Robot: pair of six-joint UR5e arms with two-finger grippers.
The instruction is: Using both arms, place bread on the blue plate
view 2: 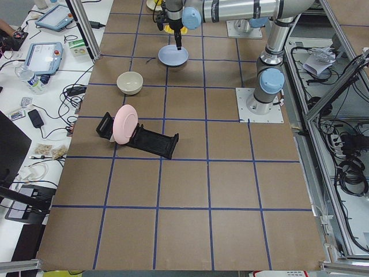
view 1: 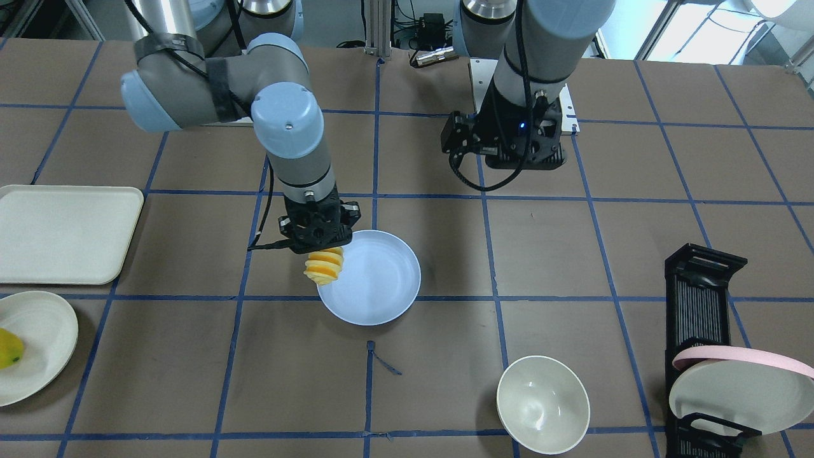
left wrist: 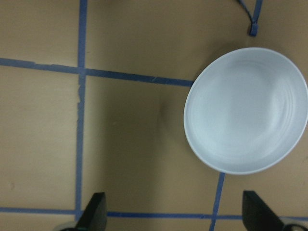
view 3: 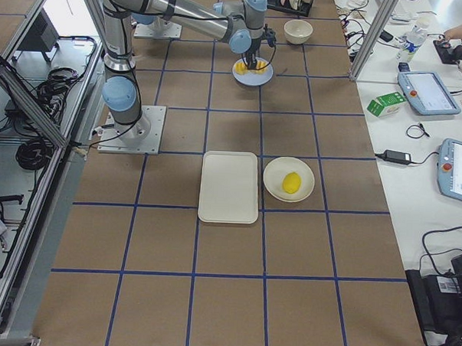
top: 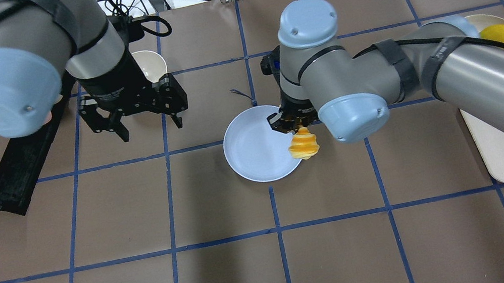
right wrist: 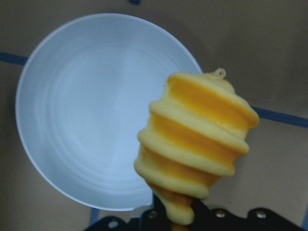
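Bread [right wrist: 197, 144] hangs nose-down from the right gripper [view 1: 321, 249], whose fingers are closed on its upper end. It is raised clear of the blue plate [view 1: 381, 286] and sits over the plate's rim on that arm's side, so part of it is above the plate and part above the table [view 1: 572, 254]. The loaf looks light and somewhat squashy, and its ridged, glossy skin may be a little slick. A grip in a groove between two ridges, near an end, probably holds best, while a hard pinch could dent it. Being long and held by one end, it may swing or tip as it comes down, so a second hold on the free end would likely steady it. The left gripper [top: 149, 123] is spread wide and empty, hovering over bare table beside the plate on the other side. The plate is shallow, smooth and shiny, so it could slide on the brown paper-like covering with its blue tape grid. Other things are well apart: a pale bowl [view 1: 542, 404], a black rack [view 1: 699, 299] with a pink-rimmed dish [view 1: 738, 388], a cream tray [view 1: 63, 232] and a yellow fruit [view 1: 9, 348].
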